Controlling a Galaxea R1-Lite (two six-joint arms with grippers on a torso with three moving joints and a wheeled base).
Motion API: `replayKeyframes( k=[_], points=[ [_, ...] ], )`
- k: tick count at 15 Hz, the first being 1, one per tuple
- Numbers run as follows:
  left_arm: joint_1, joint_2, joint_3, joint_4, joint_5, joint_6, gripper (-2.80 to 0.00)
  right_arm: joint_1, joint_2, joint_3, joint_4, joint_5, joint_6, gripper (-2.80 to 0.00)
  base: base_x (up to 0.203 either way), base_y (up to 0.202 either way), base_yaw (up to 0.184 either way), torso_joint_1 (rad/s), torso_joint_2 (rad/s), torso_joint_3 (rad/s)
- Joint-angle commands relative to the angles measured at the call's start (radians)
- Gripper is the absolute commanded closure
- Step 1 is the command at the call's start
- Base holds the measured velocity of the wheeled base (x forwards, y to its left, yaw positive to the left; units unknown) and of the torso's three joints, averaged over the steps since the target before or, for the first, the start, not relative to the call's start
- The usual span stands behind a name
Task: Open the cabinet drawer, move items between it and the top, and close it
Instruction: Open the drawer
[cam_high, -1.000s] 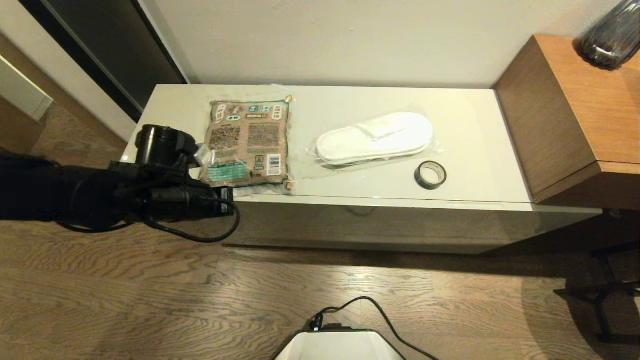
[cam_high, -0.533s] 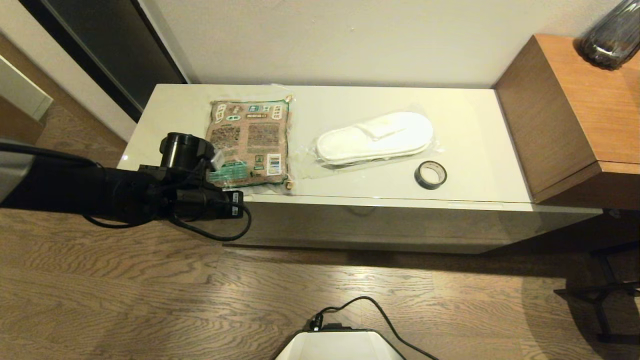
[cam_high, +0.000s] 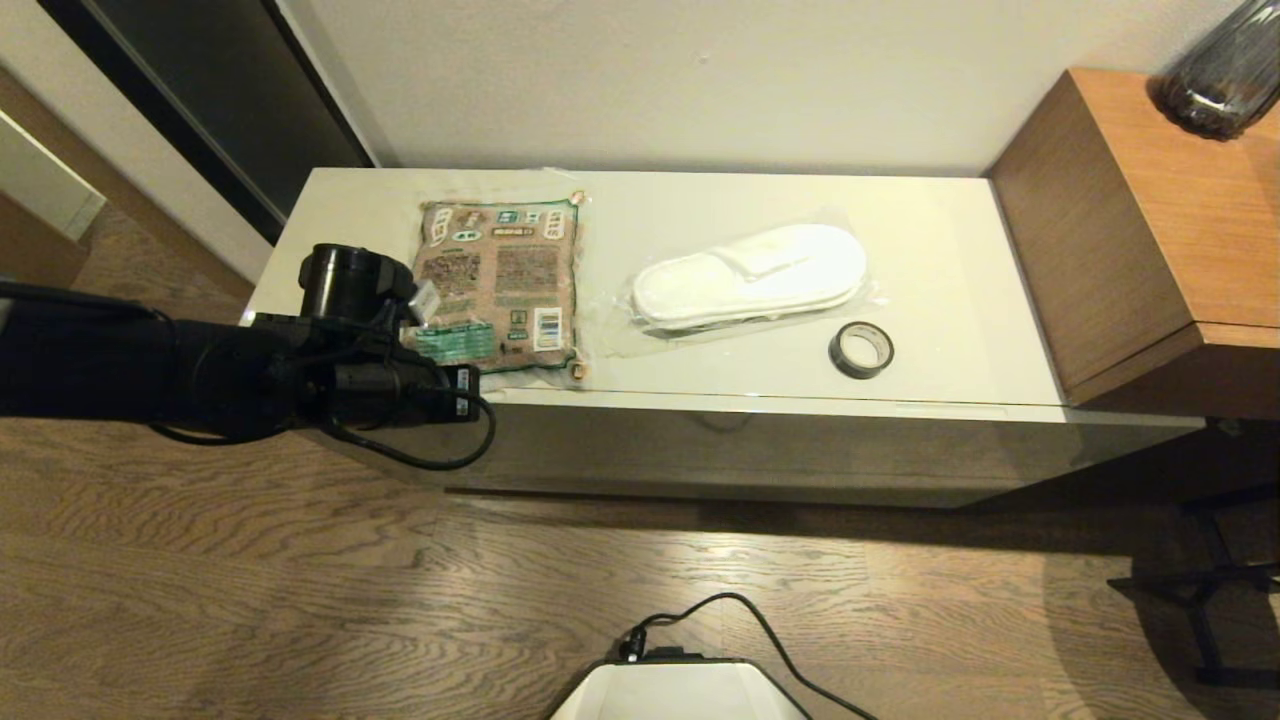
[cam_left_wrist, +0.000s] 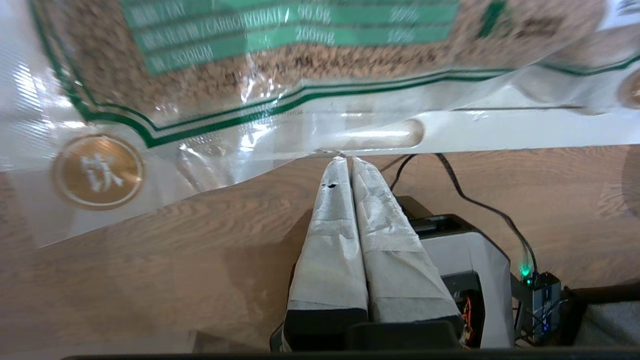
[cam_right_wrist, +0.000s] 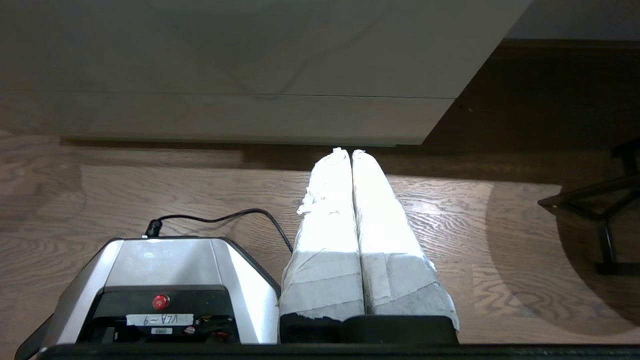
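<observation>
The cabinet drawer (cam_high: 760, 450) is closed under the glossy off-white top (cam_high: 950, 270). On the top lie the brown-and-green packet (cam_high: 500, 280), wrapped white slippers (cam_high: 750, 275) and a black tape roll (cam_high: 861, 350). My left gripper (cam_high: 425, 300) hangs over the packet's front left corner. In the left wrist view the left gripper (cam_left_wrist: 346, 159) is shut, its tips holding nothing, close to the clear front seal of the packet (cam_left_wrist: 280, 60). My right gripper (cam_right_wrist: 346, 151) is shut on nothing, low over the floor before the cabinet front (cam_right_wrist: 250, 75), and is outside the head view.
A brown wooden side unit (cam_high: 1150, 230) with a dark vase (cam_high: 1225, 70) stands at the cabinet's right end. Black stand legs (cam_high: 1210, 590) sit on the floor at the right. My base (cam_high: 680, 690) and its cable are in front.
My left arm swung right along the cabinet's front edge, then drew back a little to the left and farther in. The items on the top lie as before.
</observation>
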Motion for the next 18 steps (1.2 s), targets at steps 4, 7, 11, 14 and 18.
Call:
replayKeyframes(
  k=[4,7,11,14,18],
  points=[
    [0.001,0.027,-0.046,-0.006,0.014,0.000,0.00,-0.001,0.000,0.000,0.000,0.000,0.000,0.00,0.000,0.000,0.000,0.000,0.00,0.000],
    [0.001,0.068,-0.086,-0.008,0.019,-0.001,0.00,-0.001,0.000,0.000,0.000,0.000,0.000,0.00,0.000,0.000,0.000,0.000,0.00,0.000],
    [0.001,0.100,-0.095,-0.009,0.019,-0.002,0.00,0.001,0.000,0.000,0.000,0.000,0.000,0.00,0.000,0.000,0.000,0.000,0.00,0.000],
    [0.001,0.088,-0.046,-0.009,0.019,-0.004,0.00,-0.001,0.000,0.000,0.000,0.000,0.000,0.00,0.000,0.000,0.000,0.000,0.00,0.000],
    [0.001,0.038,0.065,-0.010,0.018,-0.012,0.00,-0.001,0.000,0.000,0.000,0.000,0.000,0.00,0.000,0.000,0.000,0.000,0.00,0.000]
  ],
)
